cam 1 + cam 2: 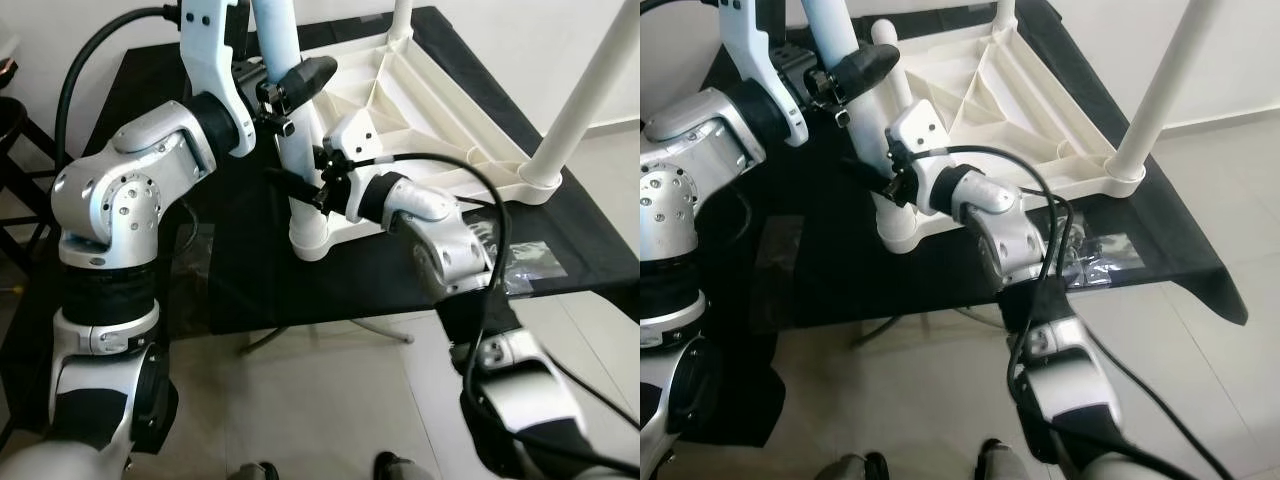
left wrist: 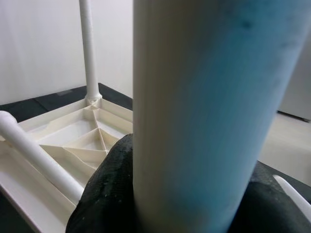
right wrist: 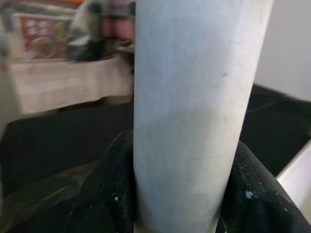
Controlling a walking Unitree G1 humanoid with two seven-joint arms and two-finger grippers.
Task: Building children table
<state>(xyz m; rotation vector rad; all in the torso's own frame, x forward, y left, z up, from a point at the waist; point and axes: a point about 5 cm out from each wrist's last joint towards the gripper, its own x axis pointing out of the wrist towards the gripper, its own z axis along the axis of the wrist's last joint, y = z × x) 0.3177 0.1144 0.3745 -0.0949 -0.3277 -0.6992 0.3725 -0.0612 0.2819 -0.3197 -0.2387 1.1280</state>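
Observation:
A white children's tabletop (image 1: pixel 425 115) lies upside down on a black-covered table (image 1: pixel 300 290). A pale white-blue leg (image 1: pixel 300 170) stands upright in the tabletop's near left corner socket. My left gripper (image 1: pixel 290 88) is shut on this leg high up, its black fingers (image 2: pixel 112 194) wrapped around it. My right gripper (image 1: pixel 306 190) is shut on the same leg (image 3: pixel 194 97) lower down, just above the socket, with its fingers (image 3: pixel 107 194) on either side. Two more legs stand upright, one at the right corner (image 1: pixel 585 95) and one at the far corner (image 1: pixel 402 20).
Another white leg (image 2: pixel 39 155) lies across the ribbed underside of the tabletop. A clear plastic bag (image 1: pixel 525 262) lies on the black cloth at the near right. A dark chair (image 1: pixel 15 150) stands at the far left. Tiled floor runs below the table's front edge.

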